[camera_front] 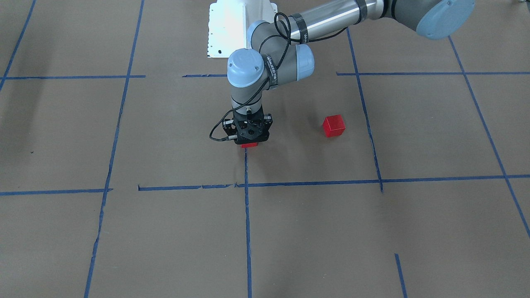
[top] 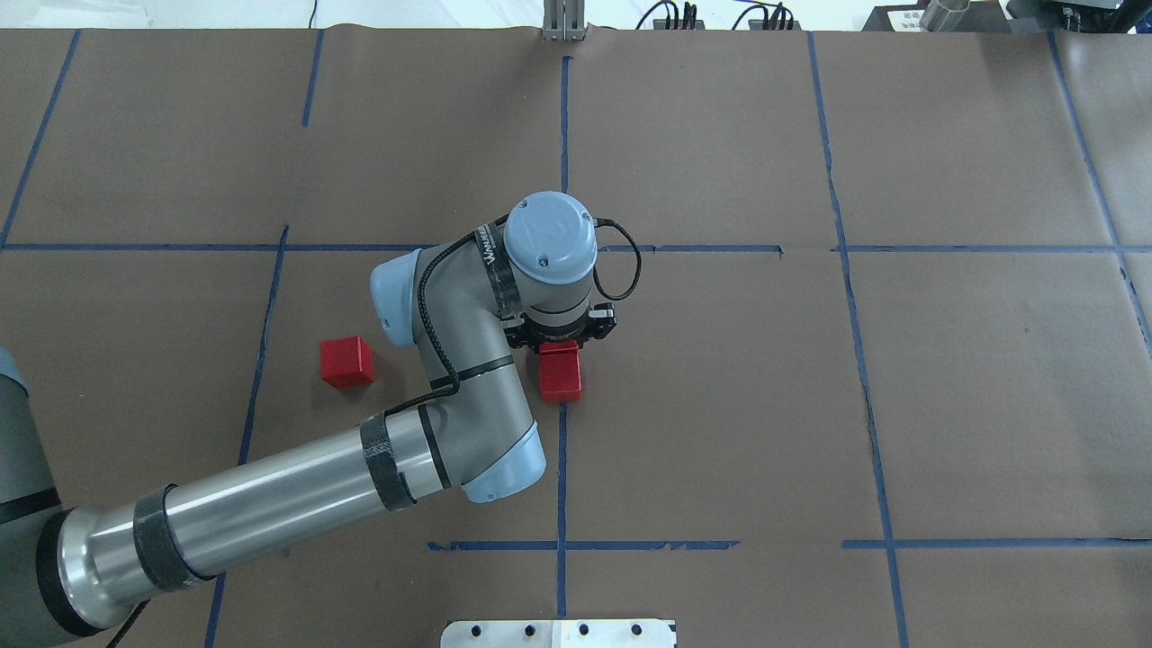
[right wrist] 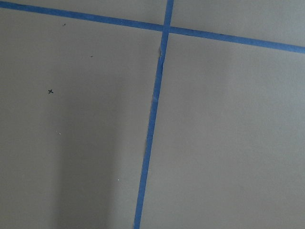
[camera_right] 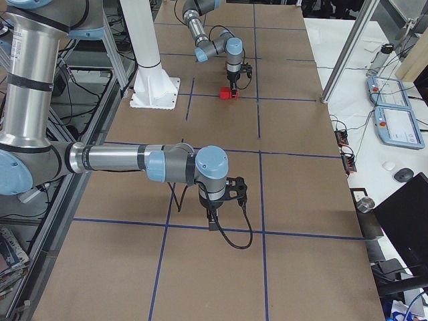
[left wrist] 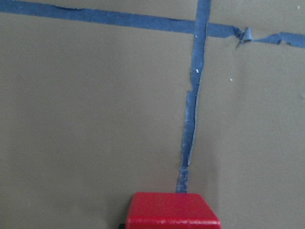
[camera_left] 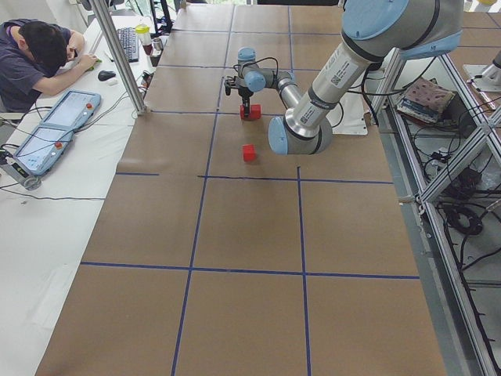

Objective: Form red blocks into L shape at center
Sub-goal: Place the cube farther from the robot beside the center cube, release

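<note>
Brown paper desk (top: 720, 405) gridded with blue tape (top: 562, 486), viewed from behind the robot. Nearest the robot, a silver forearm (top: 270, 504) reaching in from the left. Beyond it, off toward the robot's left, a lone block (top: 346, 362), red, sitting square. Level with that, at the centre (top: 589, 423), a short red row on the tape line: near block (top: 560, 380) in full sight, far block (camera_front: 249, 145) tucked under the left hand (camera_front: 249, 138). Long axis of the row pointing straight away from the robot. Grip hidden under the wrist, so cannot tell whether clamped on the far block or loose. Likely next: bringing the lone block sideways against one end of the row for the L. Left hand much the closer. Right hand (camera_right: 214, 217) well off down the desk over bare paper, grip unreadable too.
</note>
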`<state>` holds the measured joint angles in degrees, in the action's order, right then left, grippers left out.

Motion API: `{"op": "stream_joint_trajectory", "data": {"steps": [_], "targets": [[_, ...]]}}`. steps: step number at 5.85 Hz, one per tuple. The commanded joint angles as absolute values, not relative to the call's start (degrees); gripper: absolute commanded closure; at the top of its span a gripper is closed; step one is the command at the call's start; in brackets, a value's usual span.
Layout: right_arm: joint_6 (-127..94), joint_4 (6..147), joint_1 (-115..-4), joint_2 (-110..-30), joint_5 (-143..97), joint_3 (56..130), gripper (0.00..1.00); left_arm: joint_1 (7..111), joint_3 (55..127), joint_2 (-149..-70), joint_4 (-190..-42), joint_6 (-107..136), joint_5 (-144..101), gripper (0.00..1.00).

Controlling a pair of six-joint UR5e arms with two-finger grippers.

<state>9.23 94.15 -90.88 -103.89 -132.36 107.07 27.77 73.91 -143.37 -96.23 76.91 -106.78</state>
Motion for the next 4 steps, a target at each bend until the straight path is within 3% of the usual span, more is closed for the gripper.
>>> {"op": "stream_joint_trajectory", "data": {"steps": [1, 3, 4], "targets": [[9.2, 94.2, -91.0, -103.9, -132.4, 107.1, 0.00, 27.9, 73.9, -143.4, -96.3, 76.8, -106.8, 0.37], [9.2, 94.1, -91.0, -104.0, -132.4, 107.2, 0.00, 27.9, 73.9, -143.5, -96.3, 76.7, -106.8, 0.26], [9.2, 94.1, -90.9, -103.9, -132.4, 107.3, 0.00, 27.9, 74.3, -143.7, -96.2, 76.2, -106.6, 0.09]]}}
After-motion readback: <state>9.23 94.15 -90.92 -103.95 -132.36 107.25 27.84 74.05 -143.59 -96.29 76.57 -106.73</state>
